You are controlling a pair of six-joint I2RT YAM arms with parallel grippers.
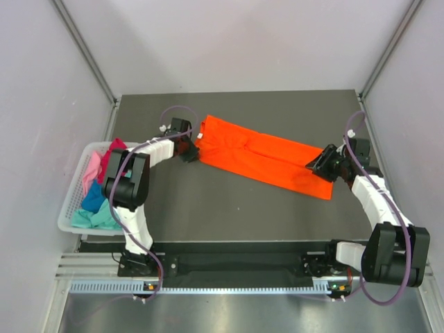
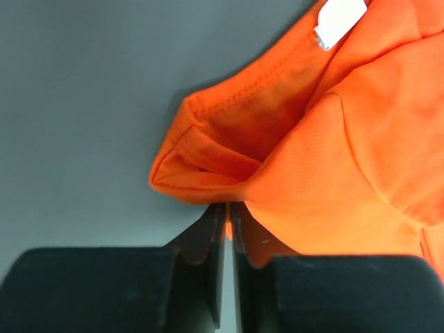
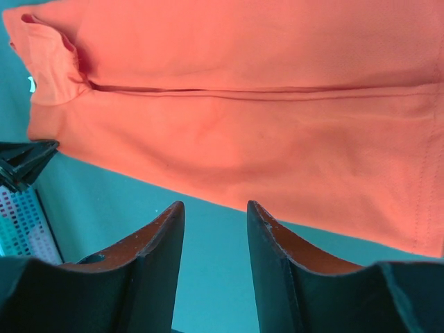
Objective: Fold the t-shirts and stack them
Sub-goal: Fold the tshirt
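Note:
The bright orange t-shirt lies folded into a long strip, slanting across the dark table from upper left to lower right. My left gripper sits at the strip's left end. In the left wrist view its jaws are pinched together on a fold of the orange cloth. My right gripper is at the strip's right end. In the right wrist view it stands open just short of the orange shirt's edge, with only bare table between the fingers. More t-shirts, pink, magenta and teal, lie bunched in the basket.
The white lattice basket stands at the table's left edge, beside the left arm. A white label shows at the shirt's collar. Grey walls close in the table on three sides.

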